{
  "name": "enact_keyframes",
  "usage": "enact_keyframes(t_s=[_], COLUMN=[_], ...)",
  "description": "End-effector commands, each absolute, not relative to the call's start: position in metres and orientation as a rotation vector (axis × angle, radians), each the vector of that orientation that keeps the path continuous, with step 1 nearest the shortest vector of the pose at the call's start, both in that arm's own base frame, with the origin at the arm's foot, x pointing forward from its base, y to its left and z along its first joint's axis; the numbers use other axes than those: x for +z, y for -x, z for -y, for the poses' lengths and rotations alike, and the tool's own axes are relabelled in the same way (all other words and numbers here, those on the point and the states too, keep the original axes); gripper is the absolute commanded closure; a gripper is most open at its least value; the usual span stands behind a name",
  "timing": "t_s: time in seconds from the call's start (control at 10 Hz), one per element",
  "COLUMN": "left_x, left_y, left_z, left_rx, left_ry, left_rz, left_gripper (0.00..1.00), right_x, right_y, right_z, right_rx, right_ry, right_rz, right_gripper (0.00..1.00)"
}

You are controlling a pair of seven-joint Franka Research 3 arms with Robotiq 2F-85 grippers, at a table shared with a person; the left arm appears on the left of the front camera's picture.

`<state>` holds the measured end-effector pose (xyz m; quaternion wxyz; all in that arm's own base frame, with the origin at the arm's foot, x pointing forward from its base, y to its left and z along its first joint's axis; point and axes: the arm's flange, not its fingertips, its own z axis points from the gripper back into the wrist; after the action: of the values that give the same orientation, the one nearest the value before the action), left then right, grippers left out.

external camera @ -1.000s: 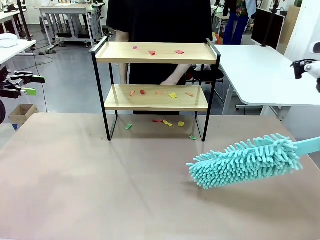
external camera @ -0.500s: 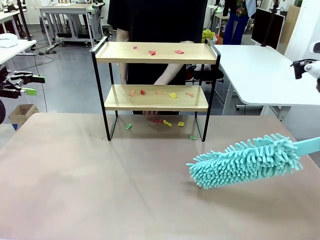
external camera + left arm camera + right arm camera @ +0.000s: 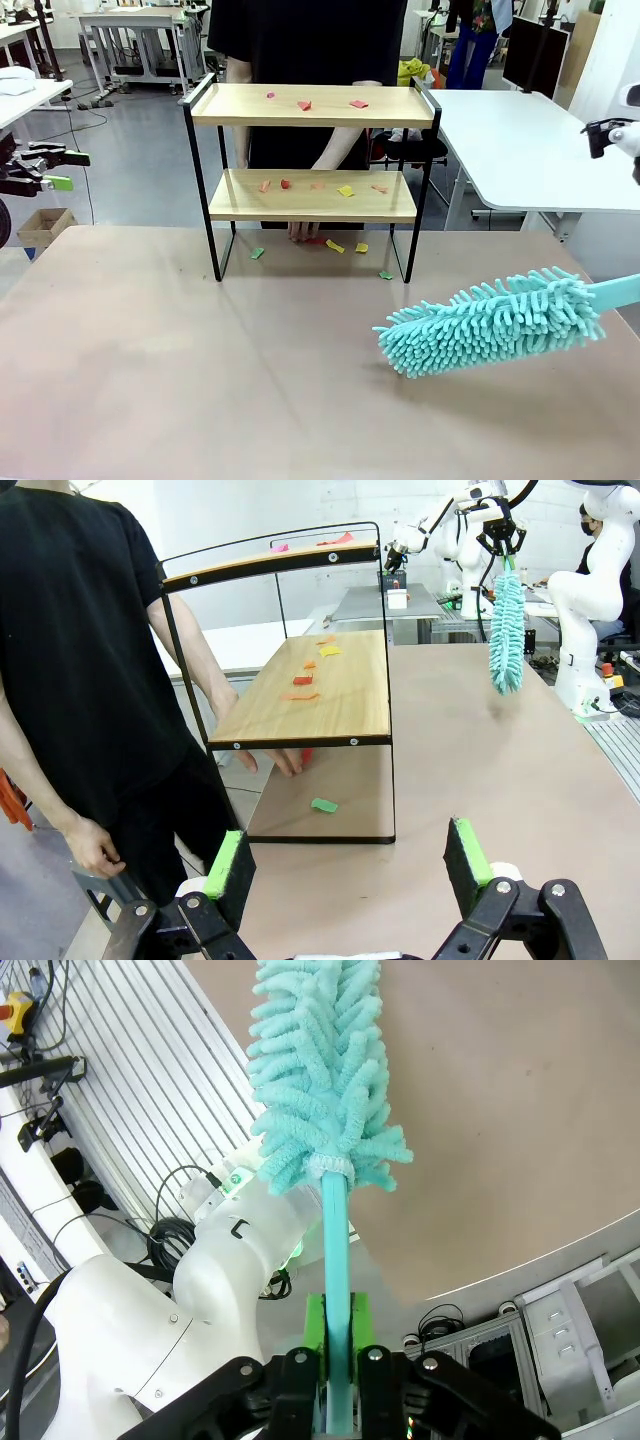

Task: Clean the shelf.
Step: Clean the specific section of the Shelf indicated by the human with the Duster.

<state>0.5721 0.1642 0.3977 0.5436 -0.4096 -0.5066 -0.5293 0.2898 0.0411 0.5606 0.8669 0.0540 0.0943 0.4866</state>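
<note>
The shelf (image 3: 240,106) stands at the far middle of the brown table, with small coloured paper scraps (image 3: 304,104) on its top board, on its lower board and on the table beneath it. A teal fluffy duster (image 3: 490,322) hovers low over the table at the right. My right gripper (image 3: 336,1332) is shut on the duster handle (image 3: 335,1245). At the left edge, off the table, my left gripper (image 3: 45,170) is open and holds nothing. Its green pads (image 3: 228,865) frame the shelf (image 3: 310,695) and the far duster (image 3: 506,630).
A person in black stands behind the shelf, one hand (image 3: 303,231) resting on the table under the lower board. A white table (image 3: 520,150) lies to the far right. The brown table (image 3: 200,360) is bare in front of the shelf.
The person's hand has come down from behind the lower board to the table under the shelf. Neither arm nor the duster has moved.
</note>
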Motion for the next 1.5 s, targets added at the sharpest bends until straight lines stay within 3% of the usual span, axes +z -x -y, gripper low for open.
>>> enact_keyframes(t_s=[0.0, 0.9, 1.4], left_x=[0.400, 0.400, 0.400], left_y=[-0.570, -0.570, -0.570], left_z=[-0.164, -0.164, -0.164], left_rx=[-1.258, -1.258, -1.258], left_ry=[0.969, 0.969, 0.969], left_rz=[1.203, 1.203, 1.203], left_gripper=[0.00, 0.00, 0.00], right_x=[0.563, 0.561, 0.556], right_y=[-0.288, -0.290, -0.276], right_z=[-0.040, -0.041, -0.134], right_rx=[1.020, 1.019, 0.846], right_ry=[-0.107, -0.113, -0.258], right_rz=[-0.198, -0.197, -0.077], right_gripper=[0.87, 0.87, 0.87])
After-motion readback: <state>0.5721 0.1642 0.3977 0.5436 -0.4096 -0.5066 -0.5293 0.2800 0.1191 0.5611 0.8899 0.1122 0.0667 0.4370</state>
